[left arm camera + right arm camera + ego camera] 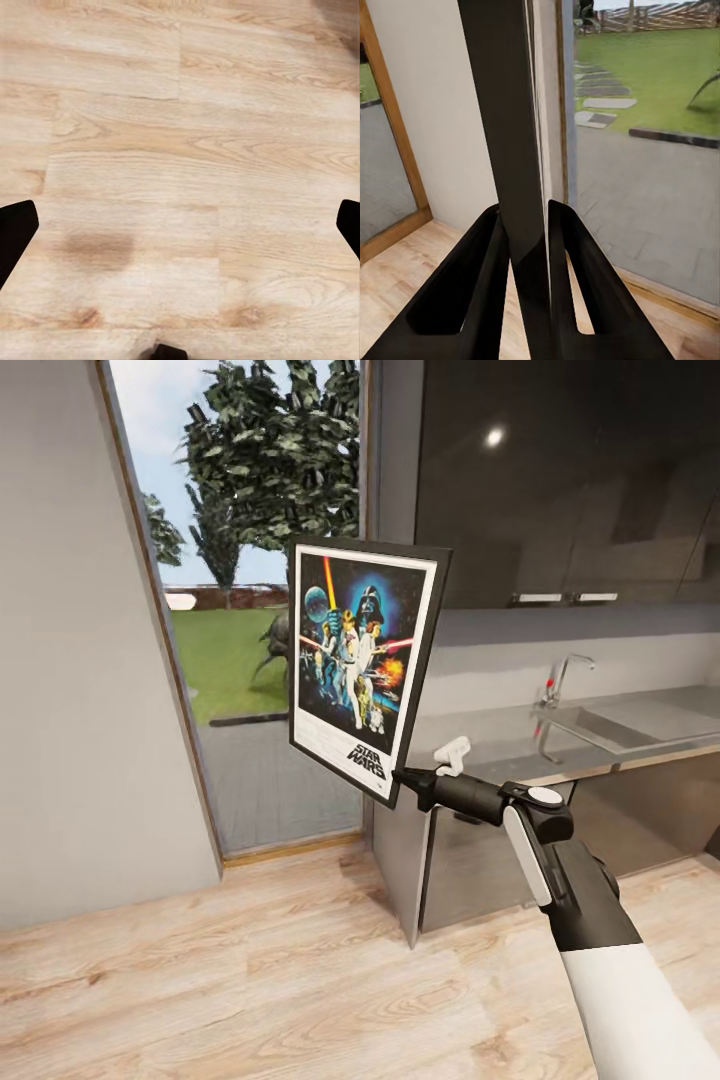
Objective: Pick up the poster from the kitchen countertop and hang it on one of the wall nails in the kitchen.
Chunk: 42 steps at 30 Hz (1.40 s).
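Right gripper [405,776] clamped on the Star Wars poster [362,660] lower corner: carry upright, slowly, clear of the window frame [160,630].

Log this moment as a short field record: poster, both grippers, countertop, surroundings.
poster: held upright in the air, off the countertop, print facing the head camera, in front of the window
right gripper: shut on the poster's lower corner; fingers clamp its edge
left gripper: open, pointing down at the wood floor
countertop: grey metal, with sink and tap
window: tall, garden outside
wall nail: not visible
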Tool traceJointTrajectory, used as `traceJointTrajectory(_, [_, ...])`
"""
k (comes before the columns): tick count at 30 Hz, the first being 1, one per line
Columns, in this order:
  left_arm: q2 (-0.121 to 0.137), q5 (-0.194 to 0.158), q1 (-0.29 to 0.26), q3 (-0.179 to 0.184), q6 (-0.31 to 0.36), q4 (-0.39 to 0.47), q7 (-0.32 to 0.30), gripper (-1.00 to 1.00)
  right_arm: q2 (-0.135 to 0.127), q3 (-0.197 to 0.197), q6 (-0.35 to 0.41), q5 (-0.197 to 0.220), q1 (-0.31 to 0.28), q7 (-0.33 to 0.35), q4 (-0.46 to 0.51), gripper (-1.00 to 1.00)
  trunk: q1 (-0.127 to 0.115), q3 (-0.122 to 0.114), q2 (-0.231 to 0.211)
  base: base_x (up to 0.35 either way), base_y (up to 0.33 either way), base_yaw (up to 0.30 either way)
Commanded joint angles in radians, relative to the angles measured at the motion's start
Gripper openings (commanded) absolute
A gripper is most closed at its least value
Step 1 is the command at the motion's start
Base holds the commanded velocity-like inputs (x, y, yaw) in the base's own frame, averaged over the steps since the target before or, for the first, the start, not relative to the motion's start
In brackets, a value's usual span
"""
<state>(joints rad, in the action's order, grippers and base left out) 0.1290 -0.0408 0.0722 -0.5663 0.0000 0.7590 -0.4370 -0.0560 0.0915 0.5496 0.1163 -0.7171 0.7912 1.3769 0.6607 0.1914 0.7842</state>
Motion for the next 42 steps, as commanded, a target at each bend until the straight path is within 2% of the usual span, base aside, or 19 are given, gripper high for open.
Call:
traceJointTrajectory(1, [0.000, -0.004, 0.000, -0.001, 0.000, 0.000, -0.005, 1.00, -0.001, 0.001, 0.010, 0.012, -0.001, -0.001, 0.000, -1.00, -0.004, -0.002, -0.006, 0.000, 0.000, 0.000])
traceJointTrajectory(42, [0.000, -0.004, 0.000, -0.001, 0.002, 0.000, -0.005, 1.00, -0.001, 0.001, 0.010, 0.014, -0.001, 0.019, 0.001, -1.00, -0.161, -0.130, -0.293, 0.000, 0.000, 0.000])
